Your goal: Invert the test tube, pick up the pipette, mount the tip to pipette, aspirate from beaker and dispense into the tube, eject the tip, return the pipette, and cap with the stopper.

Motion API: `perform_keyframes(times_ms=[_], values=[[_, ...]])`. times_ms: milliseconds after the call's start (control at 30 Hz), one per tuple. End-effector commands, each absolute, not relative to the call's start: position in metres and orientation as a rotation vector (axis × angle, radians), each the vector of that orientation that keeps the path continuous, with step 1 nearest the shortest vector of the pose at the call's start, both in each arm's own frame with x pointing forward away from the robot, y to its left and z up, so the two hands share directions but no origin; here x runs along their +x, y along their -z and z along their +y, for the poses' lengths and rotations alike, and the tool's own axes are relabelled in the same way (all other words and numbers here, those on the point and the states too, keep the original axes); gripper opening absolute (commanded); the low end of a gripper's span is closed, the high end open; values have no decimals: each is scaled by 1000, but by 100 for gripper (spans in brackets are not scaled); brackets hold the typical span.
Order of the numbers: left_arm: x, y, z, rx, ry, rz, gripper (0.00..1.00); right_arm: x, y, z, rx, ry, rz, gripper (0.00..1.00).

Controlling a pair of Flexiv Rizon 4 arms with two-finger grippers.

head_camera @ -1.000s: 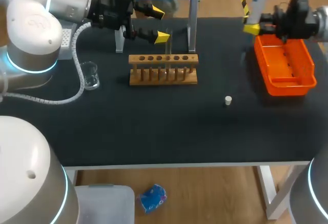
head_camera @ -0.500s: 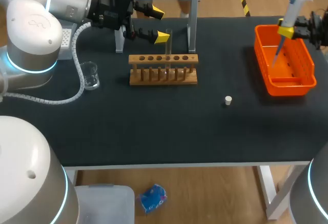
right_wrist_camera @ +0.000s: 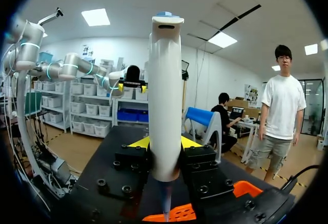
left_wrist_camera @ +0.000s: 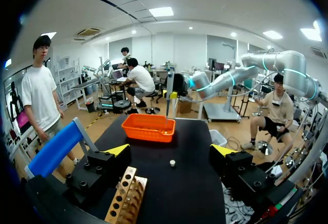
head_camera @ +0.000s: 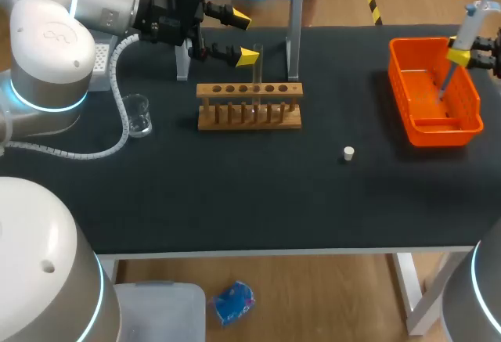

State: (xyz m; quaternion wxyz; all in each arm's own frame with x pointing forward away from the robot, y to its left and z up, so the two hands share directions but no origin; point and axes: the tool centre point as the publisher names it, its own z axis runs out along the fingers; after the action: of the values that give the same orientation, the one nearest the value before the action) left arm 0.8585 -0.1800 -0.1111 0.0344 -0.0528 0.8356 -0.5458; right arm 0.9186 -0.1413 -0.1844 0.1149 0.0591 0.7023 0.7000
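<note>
The right gripper (right_wrist_camera: 165, 149) is clamped on the pipette (head_camera: 472, 23), with one yellow-tipped finger on each side of its white body. It holds the pipette upright at the far right of the table, the thin lower end pointing down into the orange tray (head_camera: 407, 123). That posture would suit dropping a used tip into the tray or lifting clear of it (whether a tip is fitted I cannot tell).

The left gripper (head_camera: 242, 38) has its fingers apart and grips nothing. It hangs well higher than the wooden rack (head_camera: 249, 115) and the top of the test tube (head_camera: 256, 84), which stands upright in the rack. It is probably just parked there, idle.

The beaker (head_camera: 138, 113) sits left of the rack, apart from it. The small white stopper (head_camera: 349, 153) lies alone nearer the front, right of the rack, likely set aside for the last step.
</note>
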Motion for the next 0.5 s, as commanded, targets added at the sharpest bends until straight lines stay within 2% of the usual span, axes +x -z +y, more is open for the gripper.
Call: perform_keyframes(times_ms=[33,500], values=[[859,112,-180,-160,1682,2564,100,918,189,-148,179,-2057,2049,0],[859,112,-180,-160,1682,2564,100,918,196,-153,200,-2105,1999,0]])
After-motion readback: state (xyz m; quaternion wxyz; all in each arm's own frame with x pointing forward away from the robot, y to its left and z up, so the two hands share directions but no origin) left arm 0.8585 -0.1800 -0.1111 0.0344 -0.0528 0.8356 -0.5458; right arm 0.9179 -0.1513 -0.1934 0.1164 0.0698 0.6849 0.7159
